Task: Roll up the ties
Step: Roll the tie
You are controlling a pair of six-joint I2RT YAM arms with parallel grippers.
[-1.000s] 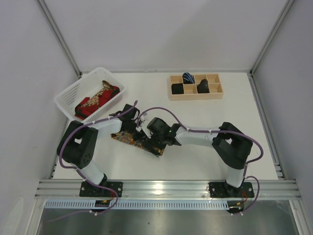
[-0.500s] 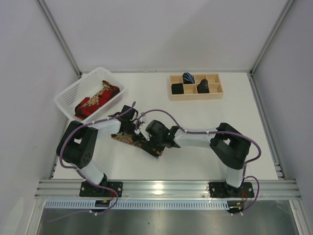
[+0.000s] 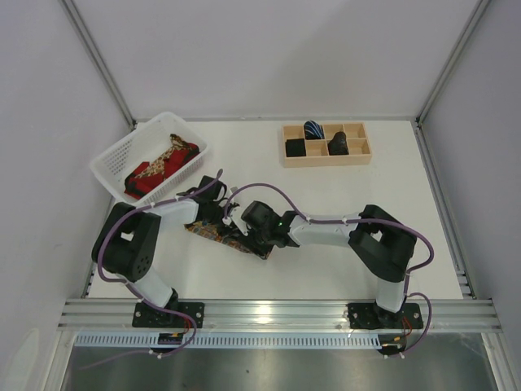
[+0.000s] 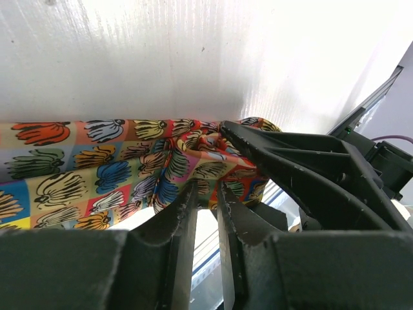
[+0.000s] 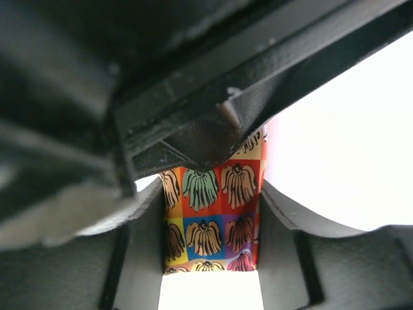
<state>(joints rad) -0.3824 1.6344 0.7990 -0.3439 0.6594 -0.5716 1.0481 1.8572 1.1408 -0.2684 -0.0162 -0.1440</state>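
Multicoloured patterned fabric necktie: lies aslant on the white surface, left of centre and towards the near edge, between the two claws. It shows squares of yellow, red, blue and green with fan-like motifs. The end by the claws is bunched into a small curl.
Left claw: black fingers a narrow slit apart, light showing through the gap. The tips are at the necktie's edge beside the curl, holding nothing.
Right claw: fingers about half spread, one on each side of the necktie strip, which fills the gap. Whether they squeeze it cannot be told.
White plastic lattice basket: back-left, well apart from the necktie, holding loose red and gold-patterned ties.
Pale wooden compartment tray: back-right, containing a blue-striped roll and two black rolls.
Thin purple cables: looped along both arms.
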